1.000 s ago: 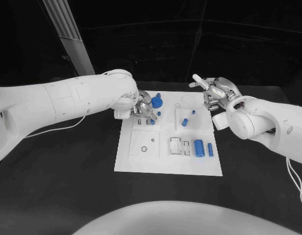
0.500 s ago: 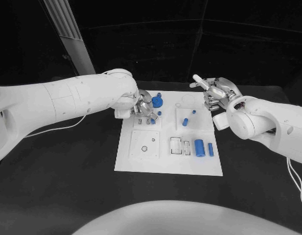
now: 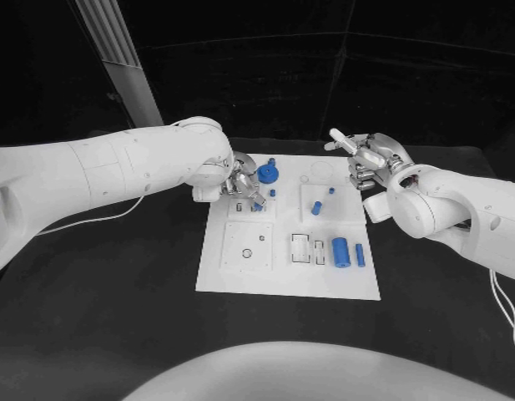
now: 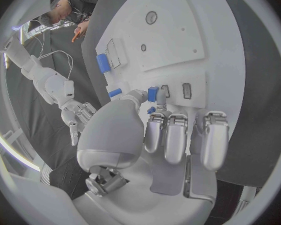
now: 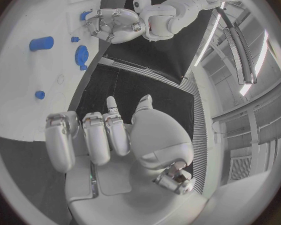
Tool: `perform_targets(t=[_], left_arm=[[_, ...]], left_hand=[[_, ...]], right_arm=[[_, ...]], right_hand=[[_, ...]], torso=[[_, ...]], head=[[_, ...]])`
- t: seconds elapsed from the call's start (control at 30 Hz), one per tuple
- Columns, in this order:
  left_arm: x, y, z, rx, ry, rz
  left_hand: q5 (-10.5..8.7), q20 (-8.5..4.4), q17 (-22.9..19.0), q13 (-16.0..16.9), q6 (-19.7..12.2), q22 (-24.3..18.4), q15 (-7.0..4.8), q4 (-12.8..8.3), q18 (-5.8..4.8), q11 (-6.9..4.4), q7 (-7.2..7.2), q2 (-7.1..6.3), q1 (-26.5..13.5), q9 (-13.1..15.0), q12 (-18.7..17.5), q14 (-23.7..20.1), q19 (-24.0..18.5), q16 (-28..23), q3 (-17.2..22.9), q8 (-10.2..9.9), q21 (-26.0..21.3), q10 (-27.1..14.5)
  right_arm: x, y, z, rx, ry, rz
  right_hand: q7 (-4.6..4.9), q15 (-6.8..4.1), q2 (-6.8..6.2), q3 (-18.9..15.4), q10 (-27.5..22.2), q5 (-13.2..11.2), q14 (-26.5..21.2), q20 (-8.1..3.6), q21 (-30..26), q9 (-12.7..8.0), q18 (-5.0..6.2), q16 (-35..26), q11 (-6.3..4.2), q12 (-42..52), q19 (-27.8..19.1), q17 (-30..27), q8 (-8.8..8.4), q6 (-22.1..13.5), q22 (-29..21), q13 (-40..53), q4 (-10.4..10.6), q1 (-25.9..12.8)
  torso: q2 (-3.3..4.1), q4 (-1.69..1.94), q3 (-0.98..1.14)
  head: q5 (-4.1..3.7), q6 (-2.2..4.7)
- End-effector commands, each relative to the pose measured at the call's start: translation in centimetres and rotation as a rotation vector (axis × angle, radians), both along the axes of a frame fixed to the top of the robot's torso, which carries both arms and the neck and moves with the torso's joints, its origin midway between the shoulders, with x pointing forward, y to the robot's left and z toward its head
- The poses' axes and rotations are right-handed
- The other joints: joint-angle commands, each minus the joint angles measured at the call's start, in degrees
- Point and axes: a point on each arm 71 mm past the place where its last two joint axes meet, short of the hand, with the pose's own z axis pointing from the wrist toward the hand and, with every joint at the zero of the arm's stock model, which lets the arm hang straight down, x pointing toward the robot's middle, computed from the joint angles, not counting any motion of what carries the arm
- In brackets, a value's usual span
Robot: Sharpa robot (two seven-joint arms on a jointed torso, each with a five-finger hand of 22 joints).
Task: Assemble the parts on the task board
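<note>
The white task board [image 3: 248, 280] lies in the middle of the table. My left hand [image 3: 241, 184] hovers over its far left corner and pinches a small blue part [image 4: 152, 94] between thumb and fingertip, just above two small slots [image 4: 176, 90]. A blue gear-like disc [image 3: 268, 174], a small blue peg [image 3: 270, 193] and a tilted blue cylinder [image 3: 315, 208] lie nearby. A thicker blue cylinder [image 3: 340, 248] and a thin blue bar [image 3: 358, 255] lie on the board's right side. My right hand [image 3: 371, 159] hangs beyond the board's far right corner, fingers apart, holding nothing.
The black table [image 3: 101, 309] surrounds the board. A pale upright post [image 3: 123, 67] stands at the back left. A white cable [image 3: 88, 224] trails from my left arm across the table. Rectangular recesses [image 3: 305, 249] sit mid-board.
My left hand has edged slightly over the board's far left corner with the small part in its fingertips. The right hand has stayed where it was.
</note>
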Motion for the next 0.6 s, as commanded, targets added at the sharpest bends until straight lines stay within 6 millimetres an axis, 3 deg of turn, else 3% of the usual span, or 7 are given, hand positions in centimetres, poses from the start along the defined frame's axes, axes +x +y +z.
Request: perform_targets(t=[0.03,0.6], left_arm=[[0.1,0.0,0.5,-0.022,-0.014,-0.005],[0.4,1.6,2.6,-0.007,0.03,0.031]], left_hand=[[-0.15,-0.48,15.09,15.06,0.57,15.08,-0.35,-0.22,-0.37,-0.48,-0.21,0.03,0.81,0.33,0.14,6.06,6.02,0.17,0.65,0.09,0.22,6.06],[-0.23,-0.55,15.09,15.06,0.96,15.08,-0.4,-0.06,-0.37,-0.47,-0.17,-0.06,0.37,0.6,0.14,6.06,6.02,0.17,1.47,-0.14,0.22,6.06]], right_arm=[[0.0,0.0,0.1,-0.002,-0.007,0.005],[0.0,0.0,0.0,-0.004,-0.003,0.004]], right_hand=[[2.44,-0.34,0.01,0.35,5.96,0.39,6.16,-0.41,0.18,-0.05,-0.41,0.14,-0.28,0.15,5.94,15.09,0.21,-0.06,15.09,15.08,-0.1,0.63],[2.46,-0.34,-0.05,0.36,5.96,0.38,6.16,-0.4,0.18,-0.12,-0.41,0.14,-0.27,0.15,5.94,15.09,0.18,-0.16,15.09,15.08,-0.13,0.87]], torso=[[-0.09,0.07,0.04],[0.03,-0.05,0.0]], head=[[-0.01,-0.1],[0.41,-0.13]])
